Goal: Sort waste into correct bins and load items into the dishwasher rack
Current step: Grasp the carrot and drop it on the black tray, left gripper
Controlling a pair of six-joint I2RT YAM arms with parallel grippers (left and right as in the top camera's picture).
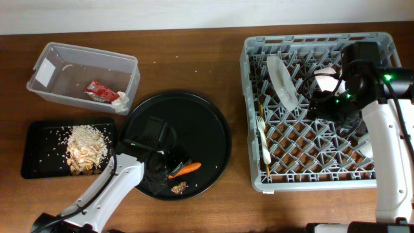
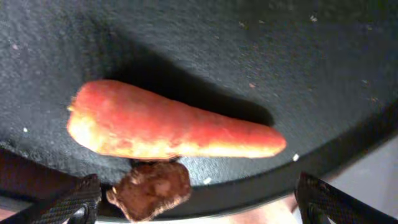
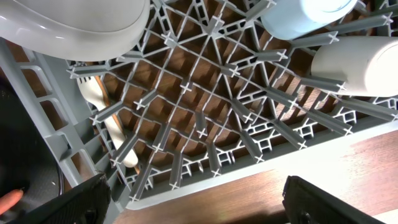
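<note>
The orange carrot (image 1: 186, 168) and a small brown crumbly piece (image 1: 179, 188) lie on the round black tray (image 1: 207, 123). My left gripper (image 1: 162, 169) is open just beside them. In the left wrist view the carrot (image 2: 168, 127) lies ahead of the open fingers (image 2: 199, 208), with the brown piece (image 2: 152, 190) between them. My right gripper (image 1: 339, 109) hangs open and empty over the grey rack (image 1: 310, 178). The rack holds a white plate (image 1: 283, 81), a bowl (image 1: 326, 77), a fork (image 1: 263, 139), a light-blue cup (image 3: 305, 12) and a white cup (image 3: 354, 65).
The clear tub (image 1: 45, 71) at the back left holds the red sauce packet (image 1: 100, 90) and a white napkin (image 1: 121, 99). The shallow black tray (image 1: 35, 152) holds rice-like scraps (image 1: 84, 147). The right wrist view shows the rack's front rim (image 3: 261, 171) and the fork (image 3: 102, 118).
</note>
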